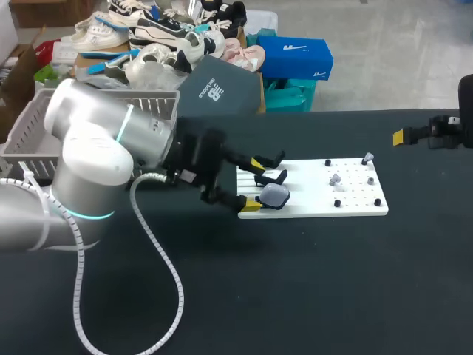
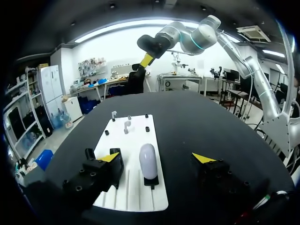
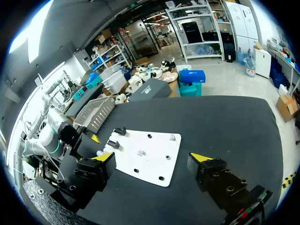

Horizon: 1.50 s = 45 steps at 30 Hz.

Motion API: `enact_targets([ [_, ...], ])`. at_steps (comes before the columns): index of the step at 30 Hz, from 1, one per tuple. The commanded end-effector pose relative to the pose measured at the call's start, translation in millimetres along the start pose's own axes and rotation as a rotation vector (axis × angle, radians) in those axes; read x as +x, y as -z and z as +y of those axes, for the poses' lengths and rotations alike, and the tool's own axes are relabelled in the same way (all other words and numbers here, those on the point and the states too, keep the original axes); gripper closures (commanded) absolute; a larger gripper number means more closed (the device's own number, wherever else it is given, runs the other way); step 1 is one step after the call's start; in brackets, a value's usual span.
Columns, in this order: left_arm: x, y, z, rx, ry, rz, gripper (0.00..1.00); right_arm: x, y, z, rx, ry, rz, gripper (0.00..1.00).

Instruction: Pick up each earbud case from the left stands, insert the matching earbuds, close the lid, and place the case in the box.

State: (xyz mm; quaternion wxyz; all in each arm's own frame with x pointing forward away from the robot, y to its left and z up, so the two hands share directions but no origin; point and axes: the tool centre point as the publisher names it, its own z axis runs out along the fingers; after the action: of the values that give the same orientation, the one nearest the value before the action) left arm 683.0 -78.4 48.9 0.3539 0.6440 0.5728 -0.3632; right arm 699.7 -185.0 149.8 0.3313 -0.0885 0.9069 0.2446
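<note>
Here, pickup is in hand: the left jaws stand apart astride the case (image 1: 275,195) on the board (image 1: 310,200); next, they must close and lift. Meanwhile the right jaws are apart.

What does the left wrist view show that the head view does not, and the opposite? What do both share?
Only the left wrist view: the right arm in nearly its whole length, raised beyond the white board's far end. Only the head view: the grey basket behind the left arm, and that arm's white cable. Both: the white board, the earbud case standing on it between the fingers of the open left gripper, and small grey earbuds at the board's other end.
</note>
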Motion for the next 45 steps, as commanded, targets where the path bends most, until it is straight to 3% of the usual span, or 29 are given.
enact_targets([
  [1,0.1,-8.7,6.7,-0.001,0.018,0.016,0.0,-0.3,0.2,-0.5,0.0,0.001,0.002,0.0],
  [13,10.7,-13.5,6.5,-0.032,0.081,0.023,0.0,-0.3,0.2,-0.5,0.0,0.001,0.002,0.0],
  [35,23.0,-21.9,1.3,-0.036,0.09,0.045,0.0,-0.3,0.2,-0.5,0.0,0.001,0.002,0.0],
  [42,22.2,-23.3,0.6,-0.035,0.092,0.047,0.15,-0.3,0.2,-0.5,0.0,0.001,0.002,0.0],
  [44,22.0,-24.3,0.7,-0.037,0.093,0.047,0.3,-0.3,0.2,-0.5,0.0,0.001,0.002,0.0],
  [45,21.9,-24.6,0.7,-0.037,0.094,0.048,0.32,-0.3,0.2,-0.5,0.0,0.001,0.002,0.0],
])
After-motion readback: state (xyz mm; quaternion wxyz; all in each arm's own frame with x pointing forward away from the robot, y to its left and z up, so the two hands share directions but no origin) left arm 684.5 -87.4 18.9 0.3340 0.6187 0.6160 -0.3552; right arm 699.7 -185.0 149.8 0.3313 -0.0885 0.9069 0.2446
